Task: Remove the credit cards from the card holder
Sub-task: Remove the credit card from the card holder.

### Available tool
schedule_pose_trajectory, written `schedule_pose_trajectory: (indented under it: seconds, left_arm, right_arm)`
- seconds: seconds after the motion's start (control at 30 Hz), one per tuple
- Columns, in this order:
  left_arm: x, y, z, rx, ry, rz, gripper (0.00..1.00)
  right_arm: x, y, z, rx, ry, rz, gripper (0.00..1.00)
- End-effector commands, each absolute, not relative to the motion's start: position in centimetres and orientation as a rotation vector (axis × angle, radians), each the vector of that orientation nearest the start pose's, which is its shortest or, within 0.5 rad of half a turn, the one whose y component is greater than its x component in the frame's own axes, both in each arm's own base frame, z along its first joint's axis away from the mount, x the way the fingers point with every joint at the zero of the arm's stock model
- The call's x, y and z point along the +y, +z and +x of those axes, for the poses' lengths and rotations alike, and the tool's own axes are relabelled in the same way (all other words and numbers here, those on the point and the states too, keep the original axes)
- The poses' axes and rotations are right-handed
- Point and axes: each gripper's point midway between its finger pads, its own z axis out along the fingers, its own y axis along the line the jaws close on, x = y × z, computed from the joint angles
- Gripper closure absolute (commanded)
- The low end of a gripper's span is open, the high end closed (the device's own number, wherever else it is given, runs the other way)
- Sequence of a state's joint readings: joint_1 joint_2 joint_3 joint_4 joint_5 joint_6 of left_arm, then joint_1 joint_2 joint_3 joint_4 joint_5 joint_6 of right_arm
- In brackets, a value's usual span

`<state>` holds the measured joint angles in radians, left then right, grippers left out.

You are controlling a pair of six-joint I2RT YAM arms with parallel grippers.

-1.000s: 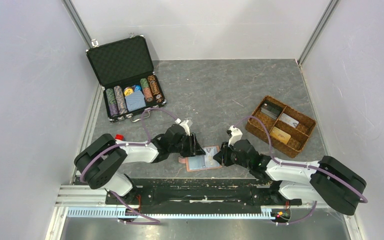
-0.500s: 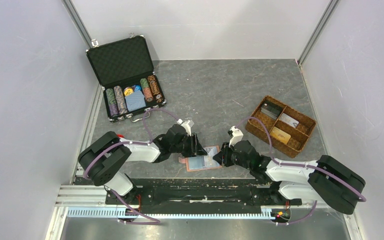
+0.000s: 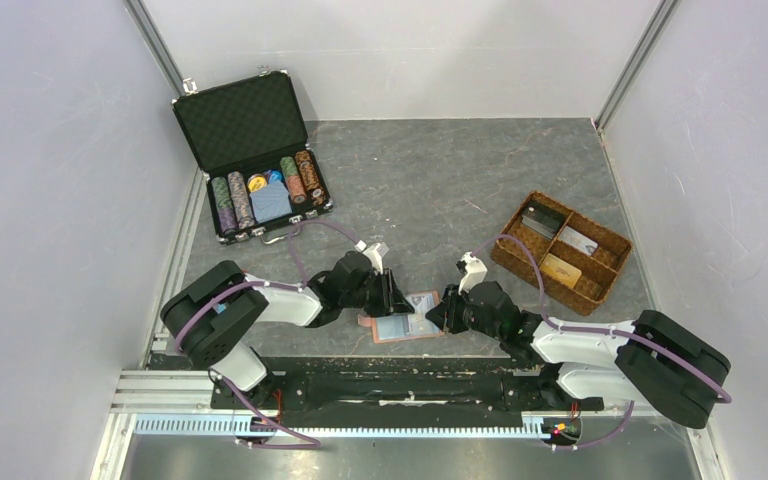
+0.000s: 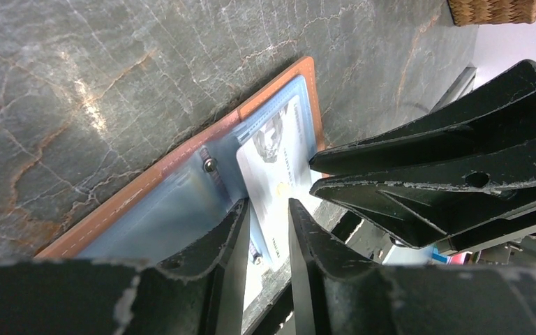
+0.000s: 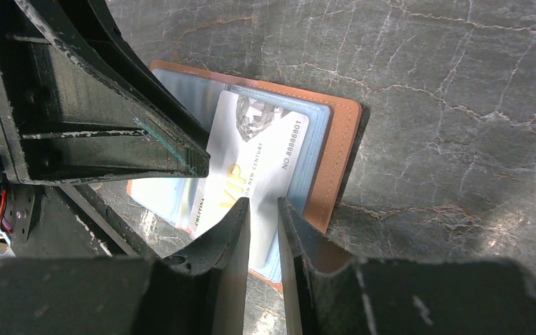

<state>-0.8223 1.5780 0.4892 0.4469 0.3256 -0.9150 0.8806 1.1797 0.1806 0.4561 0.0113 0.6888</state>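
The card holder (image 3: pixel 422 300) lies open and flat on the table near the front edge, tan leather with pale blue sleeves. A white card (image 5: pixel 258 153) marked VIP sticks partly out of its sleeve; it also shows in the left wrist view (image 4: pixel 279 167). My left gripper (image 3: pixel 392 293) is at the holder's left side, its tips (image 4: pixel 265 204) over the sleeve and card, jaws nearly shut and holding nothing. My right gripper (image 3: pixel 442 310) is at the holder's right side, its tips (image 5: pixel 263 201) over the card's end, jaws a narrow slit apart and holding nothing.
A brown woven divided tray (image 3: pixel 615 262) at the right holds a dark grey card (image 3: pixel 540 218), a white card (image 3: pixel 578 240) and a tan card (image 3: pixel 560 270). An open black chip case (image 3: pixel 250 160) with poker chips stands at the back left.
My left arm has edged slightly right toward the holder. The holder, the card and my right gripper have barely moved.
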Motion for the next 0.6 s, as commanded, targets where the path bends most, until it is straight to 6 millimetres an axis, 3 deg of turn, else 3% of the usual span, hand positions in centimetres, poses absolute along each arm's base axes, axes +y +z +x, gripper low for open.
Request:
schedule_pose_trajectory:
  seconds: [0.0,0.3,0.47,0.57]
  left_arm:
    - [-33.0,4.1,17.6,2.463,-1.308,0.098,0.68]
    - [-33.9,5.5,17.3,2.396,-1.448,0.061,0.81]
    - [-33.9,5.9,17.3,2.384,-1.469,0.032,0.97]
    - [-33.5,5.7,17.4,2.397,-1.442,0.005,0.98]
  right_arm:
    - [24.6,2.4,16.9,2.249,0.901,-0.207,0.77]
    - [24.6,2.4,16.9,2.247,0.906,-0.200,0.77]
    - [24.2,2.1,16.8,2.253,0.887,-0.194,0.77]
    - [23.9,1.8,16.9,2.260,0.866,-0.191,0.77]
